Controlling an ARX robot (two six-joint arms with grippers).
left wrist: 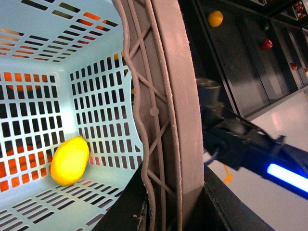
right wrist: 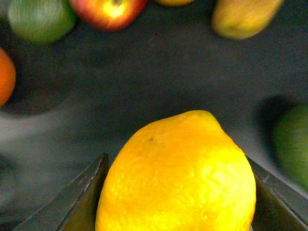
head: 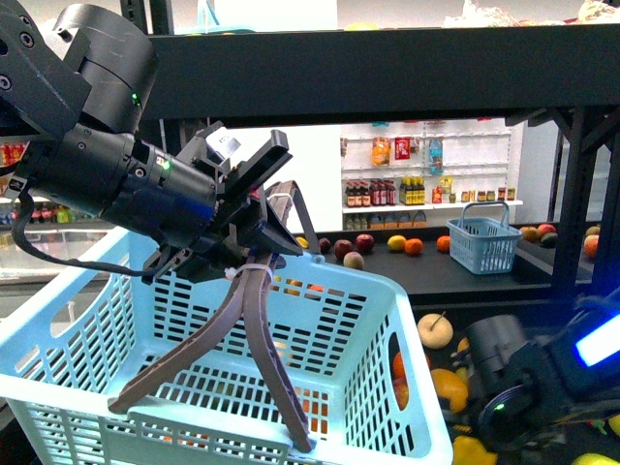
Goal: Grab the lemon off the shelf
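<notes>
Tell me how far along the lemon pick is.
Done: one yellow oval fruit lies in the blue basket, whose handle the left gripper holds. In hand: the right gripper has a lemon between its fingers, over the shelf deck. Left: probably lifting it clear.

My matte black left arm is a run of fat, rounded cylinder housings, with small socket screws sunk into the flat plate at its upper end and two pinpoint green lights glowing on the shell. A thin black cable loops beneath it. My blocky black left gripper is all angular plates, with a pale patch near one finger. My black, round-jointed right arm carries a bright blue light strip and one green dot. My right gripper has flat dark-grey wedge fingers with thin pale edges.
</notes>
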